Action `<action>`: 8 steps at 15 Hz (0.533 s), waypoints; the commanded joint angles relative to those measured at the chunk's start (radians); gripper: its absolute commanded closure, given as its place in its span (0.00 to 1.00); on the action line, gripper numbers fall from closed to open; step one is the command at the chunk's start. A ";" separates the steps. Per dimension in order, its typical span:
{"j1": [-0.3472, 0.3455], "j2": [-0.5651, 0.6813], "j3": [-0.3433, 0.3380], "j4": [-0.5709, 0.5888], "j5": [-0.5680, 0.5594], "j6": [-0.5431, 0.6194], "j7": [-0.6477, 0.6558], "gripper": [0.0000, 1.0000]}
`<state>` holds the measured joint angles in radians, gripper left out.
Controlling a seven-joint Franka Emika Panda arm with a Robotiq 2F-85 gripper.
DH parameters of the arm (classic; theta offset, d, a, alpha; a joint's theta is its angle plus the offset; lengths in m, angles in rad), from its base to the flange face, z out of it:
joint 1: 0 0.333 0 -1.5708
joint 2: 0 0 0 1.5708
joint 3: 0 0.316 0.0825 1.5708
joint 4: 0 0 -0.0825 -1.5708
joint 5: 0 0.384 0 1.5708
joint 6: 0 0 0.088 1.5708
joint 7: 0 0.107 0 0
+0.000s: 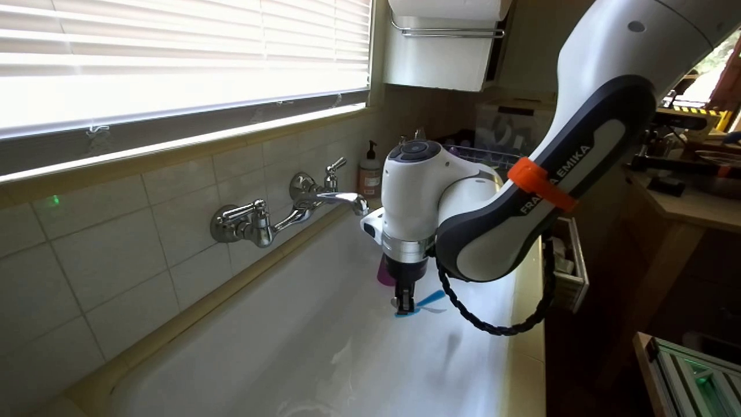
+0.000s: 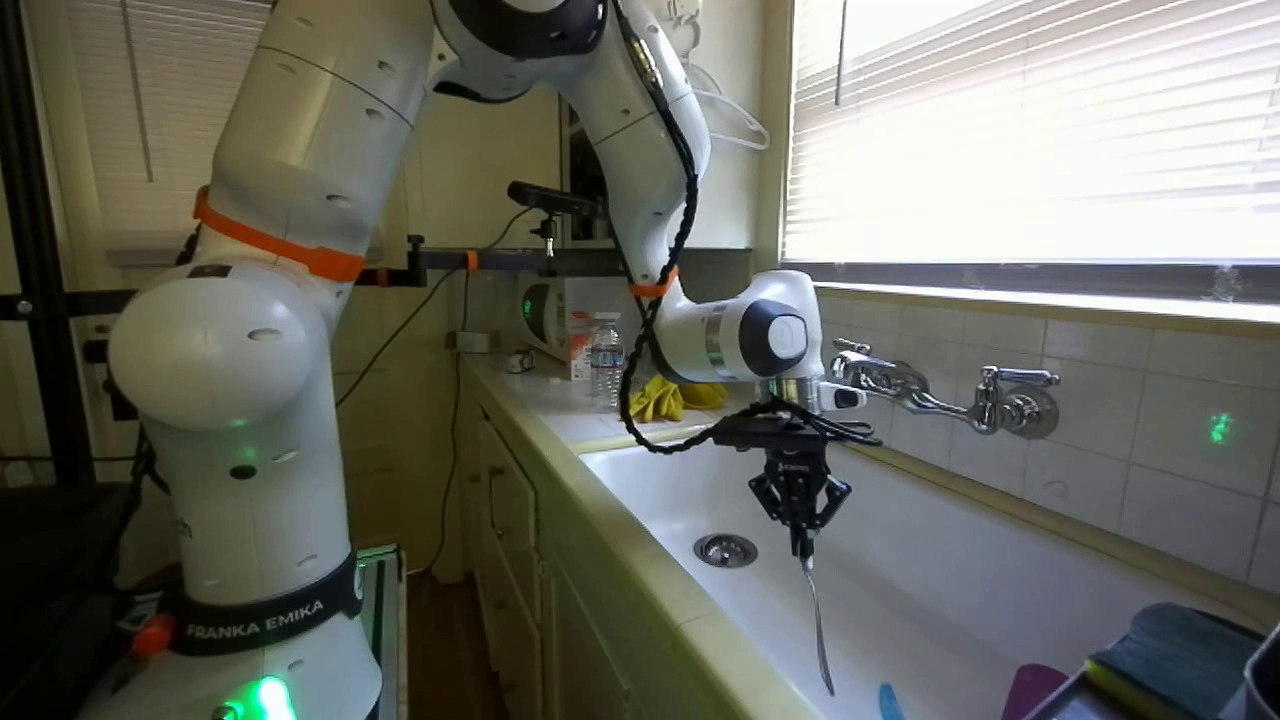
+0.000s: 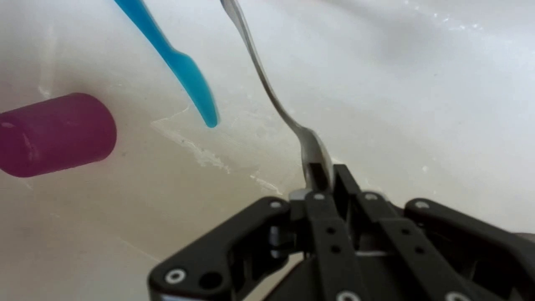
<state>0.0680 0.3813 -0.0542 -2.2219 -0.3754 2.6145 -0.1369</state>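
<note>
Gripper [image 2: 803,548]: fingers clamped on the bowl of a metal spoon [image 3: 271,93], held by that end only. Likeliest failure, I'd say: slip or twist. Bowl looks smooth and curved, fingertips are narrow, and the whole handle sticks out unsupported, so its weight could lever the spoon round. Lowering too far could jab the handle's end into the sink [image 1: 359,359] and turn the spoon in the grasp; can't tell if it touches now. Position: bowl sits between the fingertips, handle reaches out past them and hangs slanting down inside the sink; its end is out of frame in the wrist view. Near the handle, apart from it, a blue knife [image 3: 179,67] lies on the sink floor; a low sideways swing could knock it. Farther off, a purple cup [image 3: 58,136] stands upside down. Beyond: drain [image 2: 726,551] in the sink floor, then the chrome wall faucet [image 1: 347,200].
</note>
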 commanded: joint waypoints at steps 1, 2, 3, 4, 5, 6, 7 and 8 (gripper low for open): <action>0.019 0.044 -0.014 0.039 -0.031 -0.062 0.032 0.98; 0.020 0.053 -0.014 0.048 -0.031 -0.073 0.033 0.98; 0.021 0.061 -0.014 0.055 -0.032 -0.077 0.033 0.98; 0.025 0.073 -0.018 0.066 -0.039 -0.080 0.037 0.98; 0.027 0.084 -0.018 0.076 -0.042 -0.084 0.036 0.98; 0.030 0.094 -0.020 0.087 -0.047 -0.091 0.038 0.98; 0.033 0.104 -0.020 0.097 -0.050 -0.099 0.036 0.98; 0.037 0.113 -0.021 0.106 -0.054 -0.106 0.038 0.98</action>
<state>0.0783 0.4528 -0.0604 -2.1644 -0.3904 2.5537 -0.1329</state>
